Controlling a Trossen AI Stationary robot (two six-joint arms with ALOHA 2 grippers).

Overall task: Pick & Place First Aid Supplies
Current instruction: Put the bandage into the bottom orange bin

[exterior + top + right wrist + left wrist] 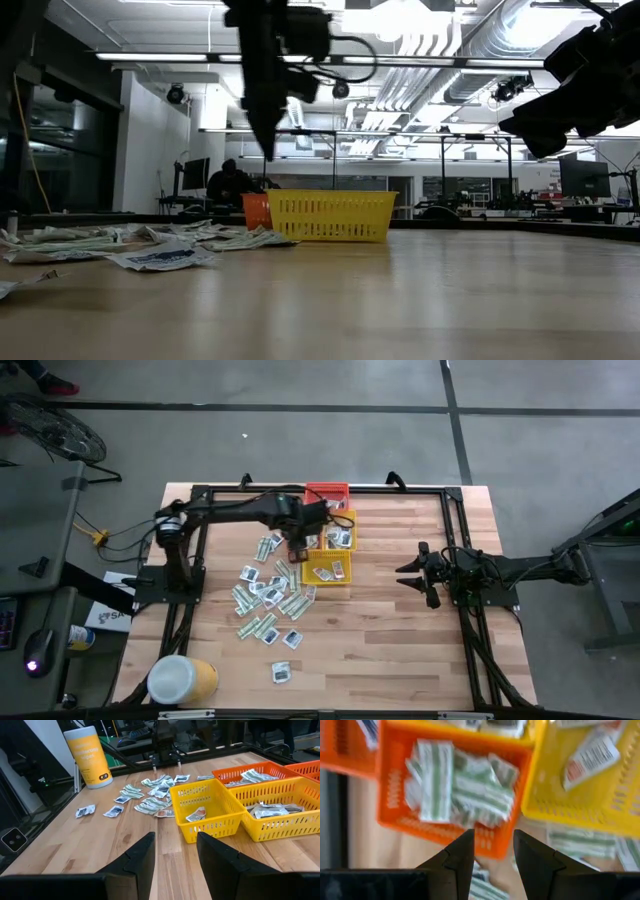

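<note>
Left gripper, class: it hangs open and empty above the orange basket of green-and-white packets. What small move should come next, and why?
Probably swing the left gripper back from the orange basket toward the loose packets on the table and lower over one. Its fingers stand apart with nothing between them, and many packets lie unsorted beside the baskets.

The left arm reached across from its base toward the table's middle, wrist bent down, its left gripper [492, 852] pointing at the surface with the fingers parted and nothing between them. The right arm waited at the right side, right gripper [175, 852] open, aimed inward.
</note>
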